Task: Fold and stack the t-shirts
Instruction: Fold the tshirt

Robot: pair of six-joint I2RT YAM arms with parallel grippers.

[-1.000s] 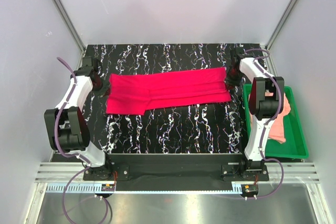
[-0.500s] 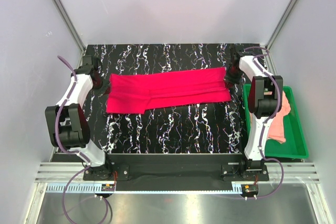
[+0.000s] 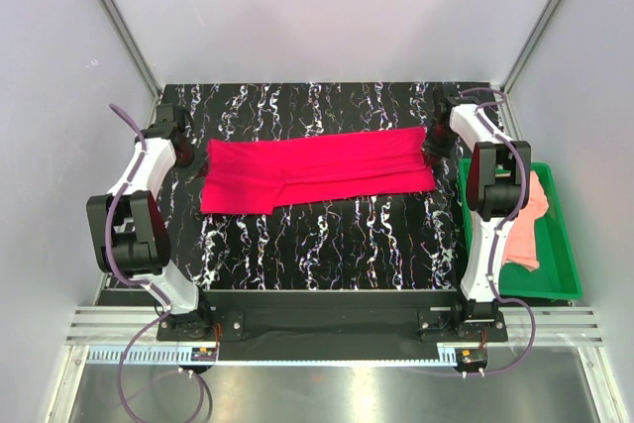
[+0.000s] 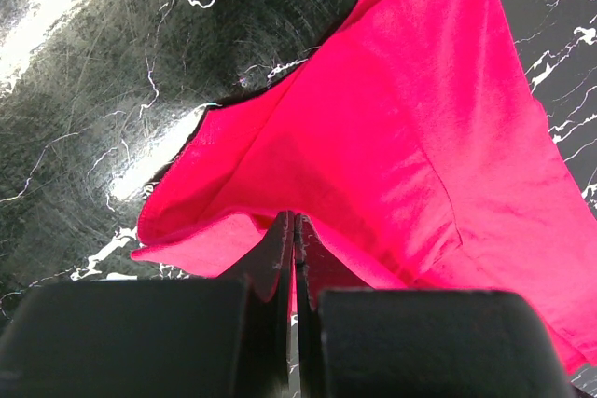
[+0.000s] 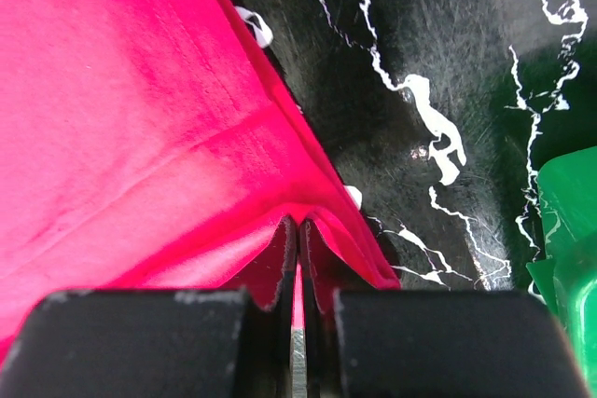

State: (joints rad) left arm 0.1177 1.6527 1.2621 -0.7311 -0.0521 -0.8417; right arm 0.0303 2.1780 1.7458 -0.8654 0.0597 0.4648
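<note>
A crimson-red t-shirt point(image 3: 317, 169) lies as a long folded band across the black marbled table point(image 3: 327, 235). My left gripper point(image 3: 191, 154) is shut on its left end, and red cloth point(image 4: 392, 137) bunches round the closed tips of that gripper point(image 4: 294, 223). At the band's right end my right gripper point(image 3: 433, 142) is shut on the red cloth point(image 5: 140, 118), which shows pinched between the closed tips of the gripper point(image 5: 298, 226). A salmon-pink t-shirt point(image 3: 526, 227) lies crumpled in the green tray point(image 3: 570, 245) at the right.
The green tray's corner point(image 5: 569, 230) shows close beside the right gripper. White walls and metal frame posts point(image 3: 119, 27) enclose the table. Both arm bases point(image 3: 198, 316) stand at the near edge.
Both arms have shifted slightly. The red t-shirt lies where it was, and both grippers stay shut on its ends.
</note>
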